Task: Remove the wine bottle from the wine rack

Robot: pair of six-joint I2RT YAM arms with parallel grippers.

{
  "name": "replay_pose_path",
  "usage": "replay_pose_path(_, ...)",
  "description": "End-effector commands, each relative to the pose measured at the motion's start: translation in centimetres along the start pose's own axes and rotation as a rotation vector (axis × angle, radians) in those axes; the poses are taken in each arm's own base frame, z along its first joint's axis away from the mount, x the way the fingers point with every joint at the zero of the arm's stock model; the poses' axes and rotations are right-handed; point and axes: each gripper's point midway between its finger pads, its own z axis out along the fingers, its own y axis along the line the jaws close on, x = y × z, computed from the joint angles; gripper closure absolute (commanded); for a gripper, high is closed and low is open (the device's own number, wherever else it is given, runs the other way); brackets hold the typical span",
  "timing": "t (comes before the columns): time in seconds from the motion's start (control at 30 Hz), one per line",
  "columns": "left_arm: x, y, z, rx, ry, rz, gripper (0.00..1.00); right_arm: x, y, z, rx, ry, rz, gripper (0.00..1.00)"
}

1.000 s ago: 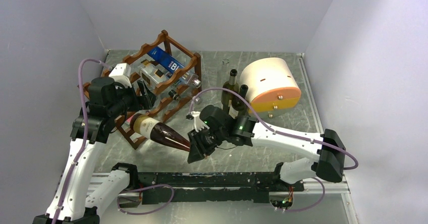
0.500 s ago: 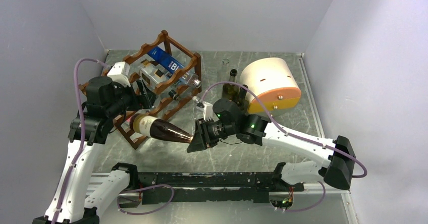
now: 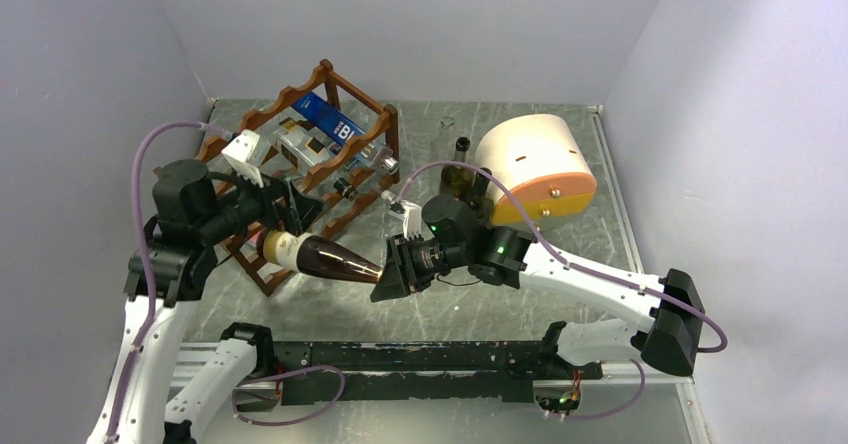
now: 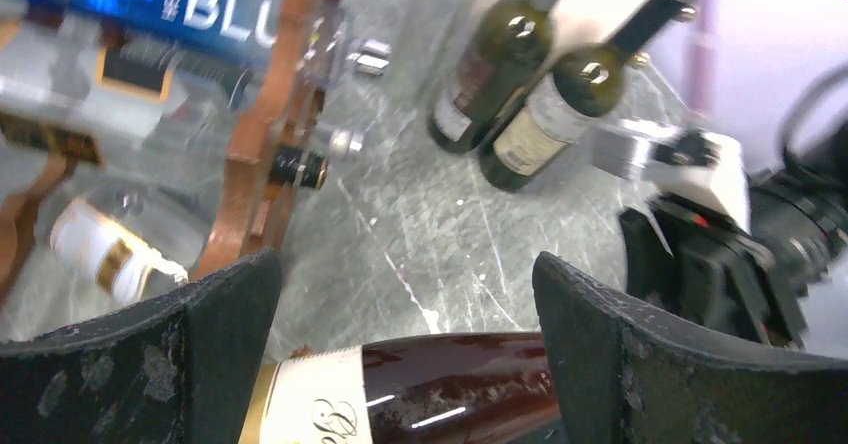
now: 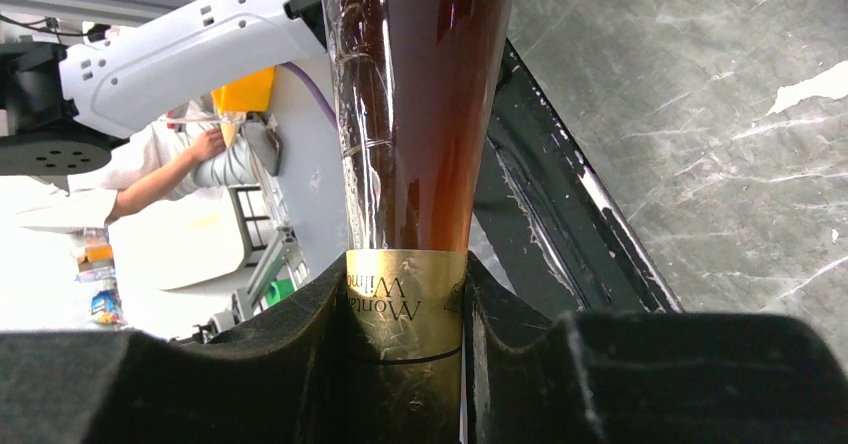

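At the near left of the table [image 3: 560,264], the wine bottle [image 3: 318,257] lies almost level. Its labelled base is at the near corner of the wine rack [image 3: 345,124] and its neck points toward the middle of the table. The right tool [image 3: 383,284] is clamped on the gold foil [image 5: 405,309] at the neck. The left tool [image 3: 295,209] is spread wide over the bottle's body, its pads [image 4: 150,364] apart from the glass on both sides and holding nothing.

The main risk, as I judge it, is the one-ended hold. With the heavy body hanging out from a grip on smooth foil, the bottle could droop, turn in the pads or slide free. If the base catches a rail on the way out, it could drag the rack and shake the other bottles lying in it. The right arm also passes just in front of two green bottles [image 4: 530,84] standing beside the cream-and-orange drum box [image 3: 535,169], so a wide swing could tip them.

Hard to tell:
- whether the base rests on the rack's bottom rail or has cleared it, because the left arm covers that corner from above;
- the bottle's mouth, which is buried between the right tool's pads;
- the rack in the left wrist view, which is blurred;
- the bottle in the left wrist view, which is cut off at the lower edge.
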Motion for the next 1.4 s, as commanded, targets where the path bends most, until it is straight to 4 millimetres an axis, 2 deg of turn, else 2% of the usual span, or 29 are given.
replay_pose_path(0.0, -2.5, -4.9, -2.9, 0.243, -0.137, 0.336, 0.02, -6.0, 3.8, -0.9, -0.107, -0.217, -0.123, 1.0)
replay_pose_path(0.07, -2.1, -5.2, -3.9, 0.254, -0.157, 0.457, 0.05, -6.0, 3.9, -0.7, -0.115, -0.212, -0.119, 1.0)
replay_pose_path(0.2, 0.1, -6.1, -4.7, 0.341, -0.169, 0.698, 0.18, -6.2, 3.8, -0.2, -0.117, -0.202, -0.114, 1.0)
replay_pose_path(0.33, 4.7, -7.2, -5.1, 0.539, -0.156, 0.949, 0.17, -6.4, 4.0, -0.3, -0.119, -0.193, -0.125, 1.0)
replay_pose_path(0.5, 7.6, -8.6, -4.3, 0.717, -0.093, 0.927, 0.12, -6.6, 3.9, -0.6, -0.129, -0.19, -0.125, 1.0)
replay_pose_path(0.67, 9.3, -8.2, -2.5, 0.731, -0.007, 0.968, 0.12, -6.7, 4.0, -0.7, -0.129, -0.191, -0.128, 1.0)
replay_pose_path(0.87, 9.1, -9.0, -0.8, 0.765, -0.031, 1.015, 0.12, -6.8, 3.7, -0.6, -0.119, -0.192, -0.126, 1.0)
replay_pose_path(1.03, 11.2, -8.8, 1.1, 0.767, 0.124, 1.029, 0.15, -6.9, 3.8, -0.5, -0.12, -0.186, -0.126, 1.0)
replay_pose_path(1.37, 13.0, -7.7, 3.4, 0.636, 0.275, 1.076, 0.19, -7.0, 3.5, -0.5, -0.099, -0.183, -0.123, 1.0)
